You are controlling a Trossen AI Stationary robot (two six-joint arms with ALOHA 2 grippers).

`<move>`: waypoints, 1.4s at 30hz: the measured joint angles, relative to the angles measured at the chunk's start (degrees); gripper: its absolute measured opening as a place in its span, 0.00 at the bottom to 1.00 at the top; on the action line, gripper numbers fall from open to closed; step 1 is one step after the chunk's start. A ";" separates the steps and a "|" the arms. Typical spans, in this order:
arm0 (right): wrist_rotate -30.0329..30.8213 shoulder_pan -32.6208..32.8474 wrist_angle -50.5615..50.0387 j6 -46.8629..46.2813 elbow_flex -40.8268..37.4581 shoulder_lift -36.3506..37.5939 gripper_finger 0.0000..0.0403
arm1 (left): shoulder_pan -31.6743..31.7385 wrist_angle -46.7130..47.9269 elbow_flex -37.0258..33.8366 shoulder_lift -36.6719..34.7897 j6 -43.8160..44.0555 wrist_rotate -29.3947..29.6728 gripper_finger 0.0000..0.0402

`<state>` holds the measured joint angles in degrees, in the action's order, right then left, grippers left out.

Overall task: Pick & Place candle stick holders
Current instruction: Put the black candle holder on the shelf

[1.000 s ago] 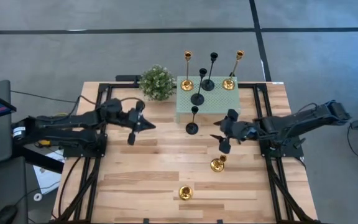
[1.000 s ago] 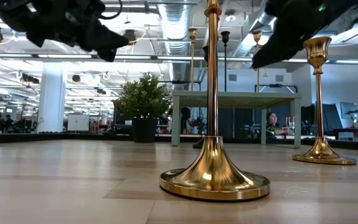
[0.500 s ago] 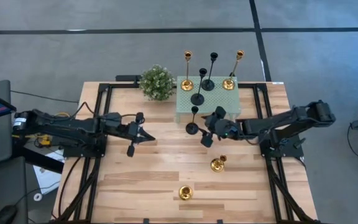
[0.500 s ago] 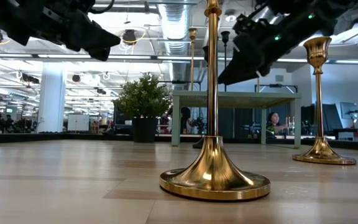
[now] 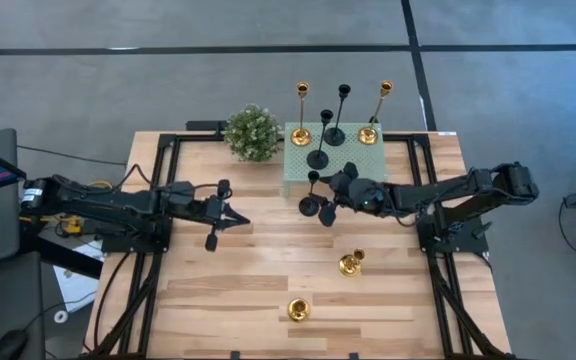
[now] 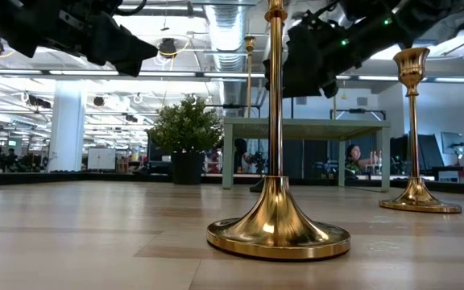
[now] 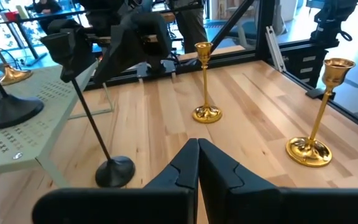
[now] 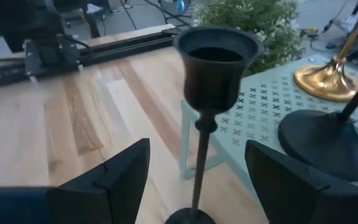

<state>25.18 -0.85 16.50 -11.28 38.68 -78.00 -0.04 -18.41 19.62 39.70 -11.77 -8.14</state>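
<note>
A black candle stick holder [image 5: 310, 203] stands on its round base on the wood table, just in front of the mint green stand [image 5: 353, 165]. My right gripper [image 5: 325, 203] is open. In the right wrist view its fingers [image 8: 120, 177] stand on either side of the holder's thin stem [image 8: 201, 155], below the cup [image 8: 216, 62], without touching it. My left gripper [image 5: 232, 214] is shut and empty, left of the table's middle; it also shows in the left wrist view [image 7: 197, 165]. Two gold holders [image 5: 349, 264] [image 5: 299, 309] stand on the table nearer the front.
On the mint green stand stand two gold holders [image 5: 300, 134] [image 5: 369, 132] and two black holders [image 5: 318, 157] [image 5: 335, 134]. A round green plant [image 5: 252, 132] sits left of the stand. Black frame rails [image 5: 158, 200] run along the table's left and right sides.
My right gripper has moved toward the table's left and far edges, from behind the farther of the two front gold holders to the black holder in front of the stand, and now straddles its stem. My left gripper has shifted a little toward the near edge. No holder has moved.
</note>
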 joint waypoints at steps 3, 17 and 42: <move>-0.05 -0.54 -0.10 -2.01 0.00 0.00 0.63 | 0.71 -0.02 0.00 0.00 0.00 0.00 0.02; -2.93 -1.63 3.08 -2.30 0.04 -6.63 0.63 | 1.69 -0.07 0.02 0.04 0.00 0.00 0.02; -2.45 -1.56 5.12 -1.30 1.07 -8.48 0.02 | 1.69 -0.07 0.02 0.04 -2.99 0.00 0.02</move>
<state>22.73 -2.42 21.62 -12.58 39.75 -86.48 1.65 -18.48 19.64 39.75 -14.76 -8.14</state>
